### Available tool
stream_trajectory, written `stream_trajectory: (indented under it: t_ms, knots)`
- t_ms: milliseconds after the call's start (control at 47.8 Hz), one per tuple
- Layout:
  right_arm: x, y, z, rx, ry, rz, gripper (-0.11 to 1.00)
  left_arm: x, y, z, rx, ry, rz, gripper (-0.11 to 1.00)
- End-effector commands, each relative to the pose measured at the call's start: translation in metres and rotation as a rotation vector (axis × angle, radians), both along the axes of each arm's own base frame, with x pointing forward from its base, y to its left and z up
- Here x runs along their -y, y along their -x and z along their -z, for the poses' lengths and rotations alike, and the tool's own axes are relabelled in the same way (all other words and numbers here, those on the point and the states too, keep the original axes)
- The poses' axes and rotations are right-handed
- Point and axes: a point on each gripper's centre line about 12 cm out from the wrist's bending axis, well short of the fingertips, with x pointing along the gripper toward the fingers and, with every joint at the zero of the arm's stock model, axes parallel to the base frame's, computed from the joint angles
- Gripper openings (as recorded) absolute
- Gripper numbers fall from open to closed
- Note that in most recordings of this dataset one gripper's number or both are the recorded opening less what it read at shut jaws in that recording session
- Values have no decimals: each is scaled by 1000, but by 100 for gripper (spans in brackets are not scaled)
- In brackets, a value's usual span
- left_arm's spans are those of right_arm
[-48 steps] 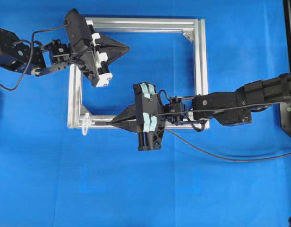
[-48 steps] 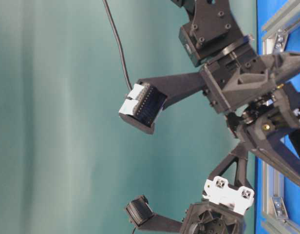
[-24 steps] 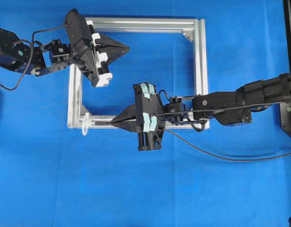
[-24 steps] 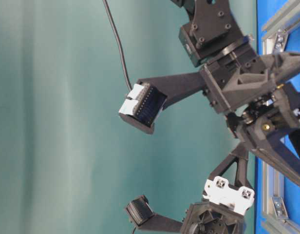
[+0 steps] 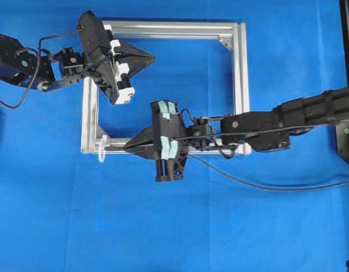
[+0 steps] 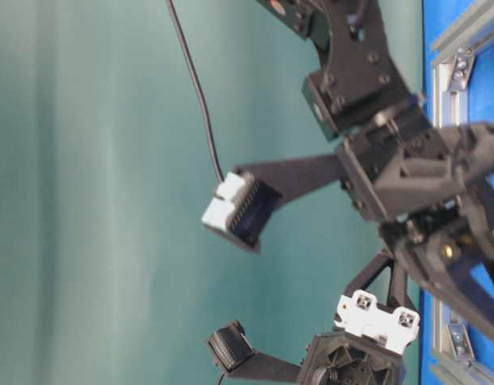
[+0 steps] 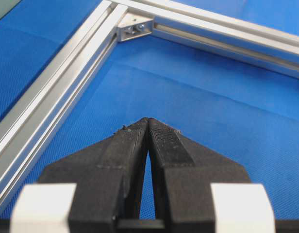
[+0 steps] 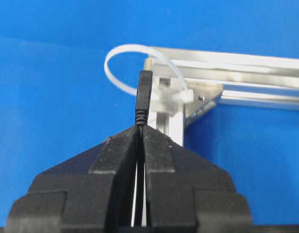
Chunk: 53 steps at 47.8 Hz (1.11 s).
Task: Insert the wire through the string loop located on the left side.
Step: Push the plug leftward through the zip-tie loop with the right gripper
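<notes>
Pinching the wire (image 8: pixel 143 94) behind its plug, the right gripper (image 8: pixel 140 132) aims it toward 12 o'clock at the string loop (image 8: pixel 121 51) on the frame's (image 8: pixel 227 63) corner; left gripper (image 7: pixel 147 124) closed, empty.

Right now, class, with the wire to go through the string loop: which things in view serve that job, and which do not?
Serving the job:
- thin black wire with plug
- whitish translucent string loop
- right gripper, gripping the wire
- silver aluminium frame

Not serving:
- left gripper, shut, empty
- blue cloth

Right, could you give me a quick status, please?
Right hand shut on wire. Left hand shut, empty. Plug tip at string loop, not visibly through. Nothing blocking.
</notes>
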Motion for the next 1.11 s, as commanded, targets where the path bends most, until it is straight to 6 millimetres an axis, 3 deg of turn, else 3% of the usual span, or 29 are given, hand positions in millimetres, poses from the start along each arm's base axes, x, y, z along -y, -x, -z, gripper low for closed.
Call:
stream_trajectory:
  t_ms: [0,418,921,1088]
  knots:
    - [-2,-12,-16,44,-3,-2,-10,0,-2,-14,40,-11,2,0]
    - [-4,-42,-15,63,-5,-2,-10,0,-2,-14,42,-11,2,0]
    - [-4,-44,-13,63,-4,-3,-10,0,-2,-14,40,-11,2,0]
    - [-4,-44,-13,63,-5,-2,-10,2,9,-12,26,-9,-2,0]
